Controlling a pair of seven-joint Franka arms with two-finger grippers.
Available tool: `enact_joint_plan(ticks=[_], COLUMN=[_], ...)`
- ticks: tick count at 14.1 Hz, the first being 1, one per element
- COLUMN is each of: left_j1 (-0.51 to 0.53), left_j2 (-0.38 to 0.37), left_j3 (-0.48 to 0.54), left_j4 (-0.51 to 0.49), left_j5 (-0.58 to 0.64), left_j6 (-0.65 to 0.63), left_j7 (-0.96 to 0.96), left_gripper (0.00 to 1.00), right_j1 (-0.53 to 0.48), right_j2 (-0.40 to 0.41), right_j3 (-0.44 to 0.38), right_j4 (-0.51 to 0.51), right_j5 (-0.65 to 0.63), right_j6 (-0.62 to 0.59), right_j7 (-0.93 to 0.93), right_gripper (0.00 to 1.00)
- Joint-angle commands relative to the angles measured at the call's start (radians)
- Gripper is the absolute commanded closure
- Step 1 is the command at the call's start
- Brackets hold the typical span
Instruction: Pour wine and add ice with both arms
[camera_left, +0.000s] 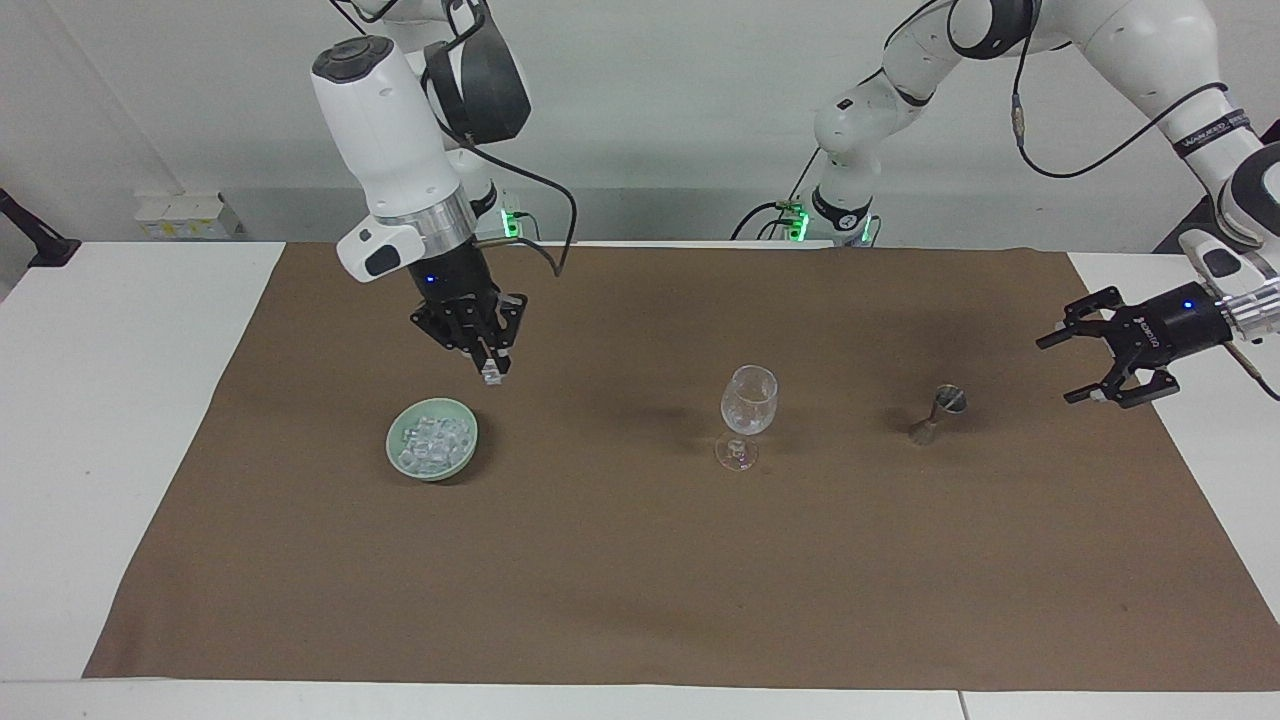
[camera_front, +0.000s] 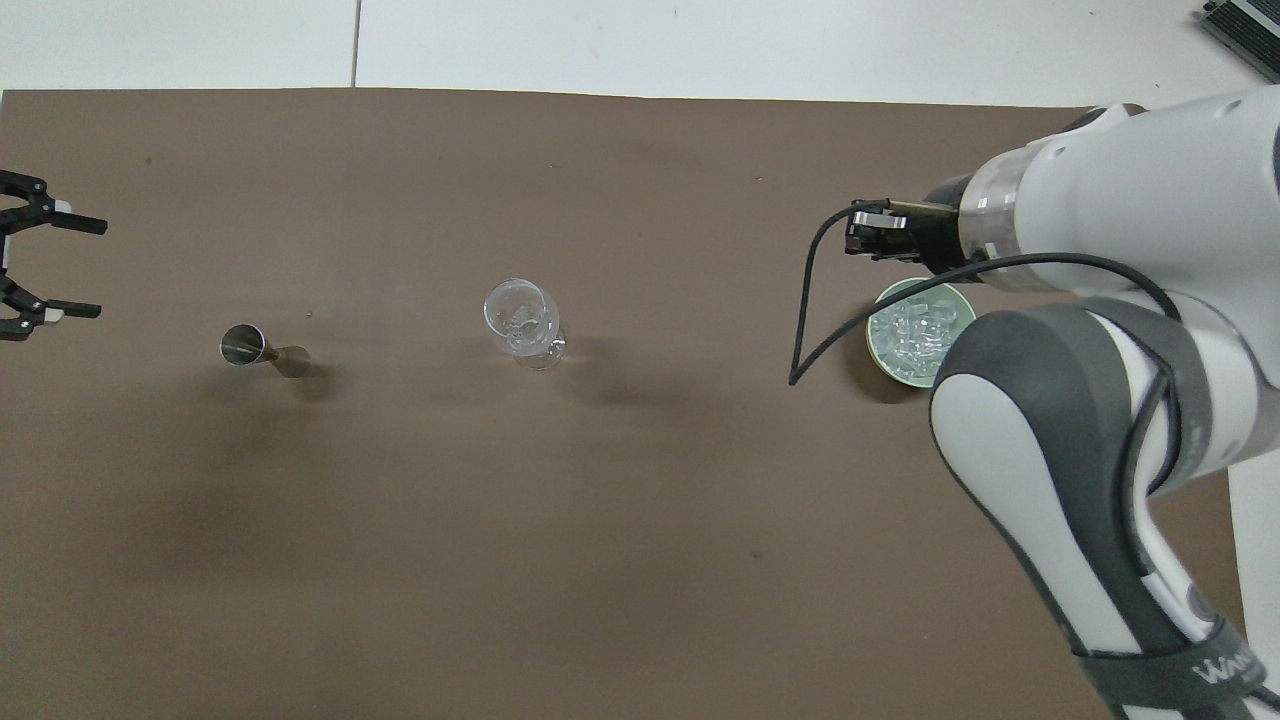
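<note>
Facing view: right hand (camera_left: 493, 373) pinches one ice cube (camera_left: 492, 374) in the air beside the green bowl (camera_left: 432, 440) of ice (camera_left: 434, 439), toward the wine glass (camera_left: 748, 400); left hand (camera_left: 1082, 364) hangs wide over the counter's (camera_left: 640, 560) end past the jigger (camera_left: 938, 412) from the bowl

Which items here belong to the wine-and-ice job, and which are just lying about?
In the job:
- ice cube, held in the right gripper
- ice in the green bowl
- wine glass
- jigger
- left gripper, open, raised

Lying about:
- brown mat
- white boxes
</note>
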Motion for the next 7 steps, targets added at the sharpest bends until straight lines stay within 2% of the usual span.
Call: enact_joint_plan(ticks=[1, 4, 7], left_j1=[-0.059, -0.096, -0.145], left_j2=[-0.078, -0.133, -0.173], left_j3=[0.02, 0.02, 0.02], left_j4=[-0.05, -0.073, -0.111], left_j5=[0.068, 0.108, 0.169], left_j6=[0.06, 0.082, 0.132], left_j7=[-0.185, -0.381, -0.559], left_gripper=[0.14, 0.07, 0.05], right_j1=[0.004, 0.109, 0.203], right_j2=[0.025, 0.072, 0.113], right_j3=[0.086, 0.118, 0.118], right_j4=[0.021, 0.043, 0.06], right_j5=[0.08, 0.08, 0.073], right_j6=[0.074, 0.198, 0.263], right_j7=[0.192, 0.436, 0.515], right_gripper=[1.0, 1.0, 1.0])
